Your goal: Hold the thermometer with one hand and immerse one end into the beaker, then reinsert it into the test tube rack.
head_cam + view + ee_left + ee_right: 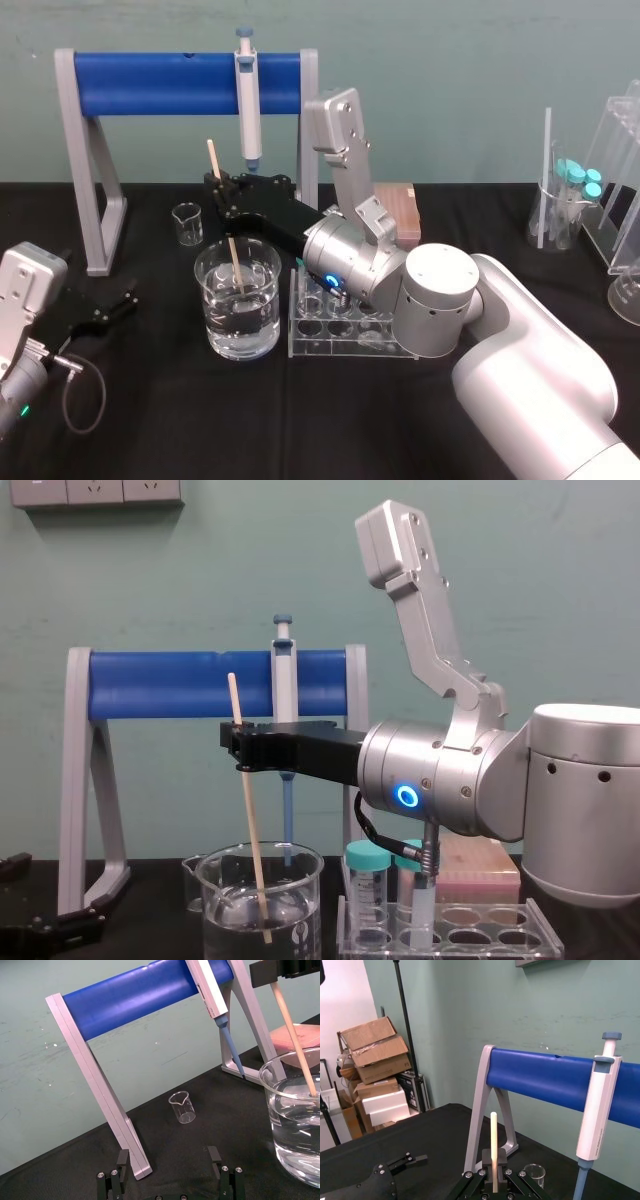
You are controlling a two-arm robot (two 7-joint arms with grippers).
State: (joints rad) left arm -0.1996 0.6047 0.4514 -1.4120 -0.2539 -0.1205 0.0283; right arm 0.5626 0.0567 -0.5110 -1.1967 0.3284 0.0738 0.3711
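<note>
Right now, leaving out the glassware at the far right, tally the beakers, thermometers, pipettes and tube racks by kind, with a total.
beakers: 2, the wide beaker and the small beaker
thermometer: 1, held by the right hand, lower end in the wide beaker
pipette: 1
test tube rack: 1
total: 5

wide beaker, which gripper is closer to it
Right. The right gripper hangs just above the beaker, holding the thermometer dipped into it; the left gripper sits open, low down, well off to its left.
</note>
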